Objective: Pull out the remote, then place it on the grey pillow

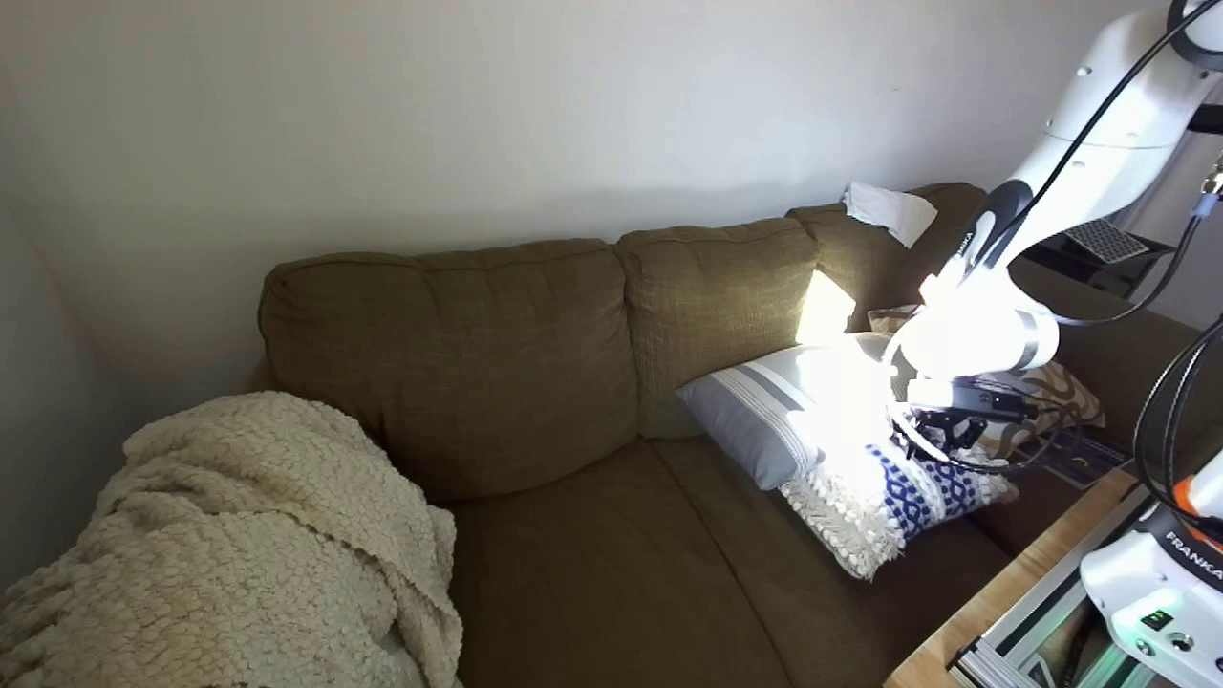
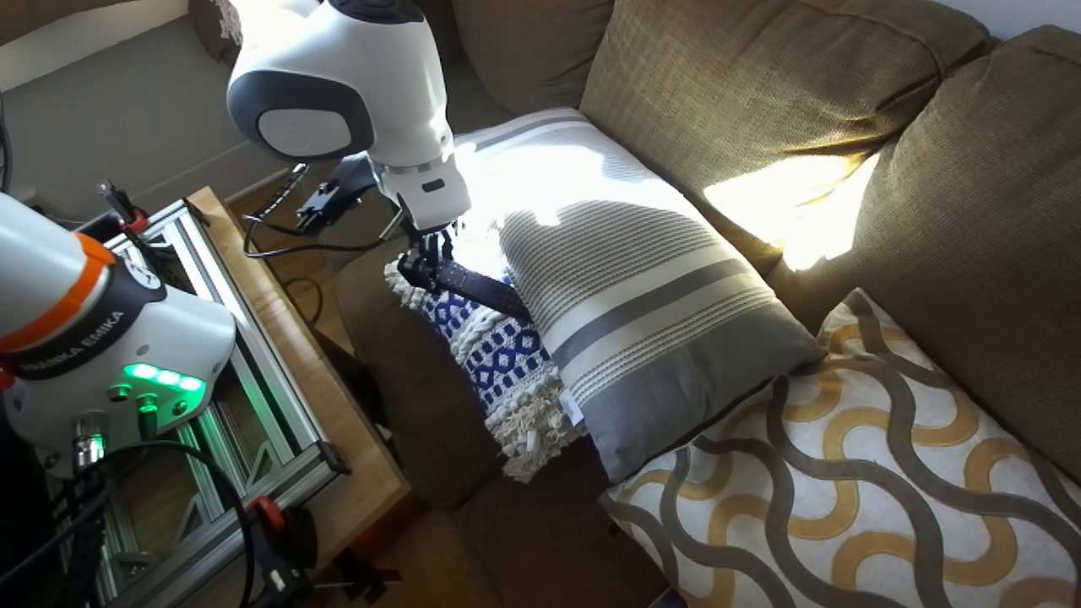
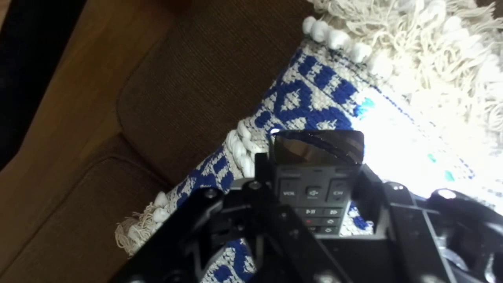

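Remote [image 3: 313, 188] lengthwise toward grey pillow [image 2: 646, 291]

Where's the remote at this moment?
Just right of centre in the wrist view, the remote is held in the pincer, over the blue-and-white pillow. In an exterior view, it points rightward toward the grey pillow.

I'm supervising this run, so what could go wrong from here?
The end effector grips the remote near one end, so it might swivel. In an exterior view its far end reaches the edge of the grey pillow and could catch there. Glare on that pillow may hide the placing spot.
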`<state>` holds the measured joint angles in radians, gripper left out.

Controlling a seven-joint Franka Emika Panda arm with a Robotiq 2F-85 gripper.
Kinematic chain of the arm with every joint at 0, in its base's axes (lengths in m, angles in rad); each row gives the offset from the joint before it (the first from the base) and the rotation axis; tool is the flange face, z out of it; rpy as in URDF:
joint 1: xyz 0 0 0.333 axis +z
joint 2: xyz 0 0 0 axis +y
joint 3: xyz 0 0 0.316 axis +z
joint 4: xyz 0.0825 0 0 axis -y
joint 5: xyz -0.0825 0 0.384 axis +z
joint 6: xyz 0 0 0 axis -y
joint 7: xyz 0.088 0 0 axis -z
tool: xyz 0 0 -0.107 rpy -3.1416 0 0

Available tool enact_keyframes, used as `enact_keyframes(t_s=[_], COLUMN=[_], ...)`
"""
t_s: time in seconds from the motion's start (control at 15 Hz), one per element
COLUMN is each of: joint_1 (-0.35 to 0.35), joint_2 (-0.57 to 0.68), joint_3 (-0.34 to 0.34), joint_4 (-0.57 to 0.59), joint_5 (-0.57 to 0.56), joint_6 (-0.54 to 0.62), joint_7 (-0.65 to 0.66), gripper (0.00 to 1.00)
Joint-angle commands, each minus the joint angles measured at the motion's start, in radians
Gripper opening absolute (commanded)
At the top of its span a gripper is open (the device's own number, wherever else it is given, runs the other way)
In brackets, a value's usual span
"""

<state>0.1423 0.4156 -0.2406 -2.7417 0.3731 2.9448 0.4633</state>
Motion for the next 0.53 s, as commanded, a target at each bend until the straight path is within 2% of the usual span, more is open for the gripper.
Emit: enact_keyframes(t_s=[0.0,0.27,0.33,0.47], joint_1=[0.081,0.195,0.214,0.247], joint_2=[-0.059,-0.051,-0.077,-0.067], joint_3=[-0.068,-0.167,-0.188,-0.223], joint_4=[-0.031,-0.010,-0.038,-0.002], joint_5=[0.010,0.002,-0.008,0.006], joint_6=[-0.060,-0.113,-0.131,-0.197], joint_7=[0.025,0.083,0.103,0.103], gripper=[0.26,0.26,0.26,0.26])
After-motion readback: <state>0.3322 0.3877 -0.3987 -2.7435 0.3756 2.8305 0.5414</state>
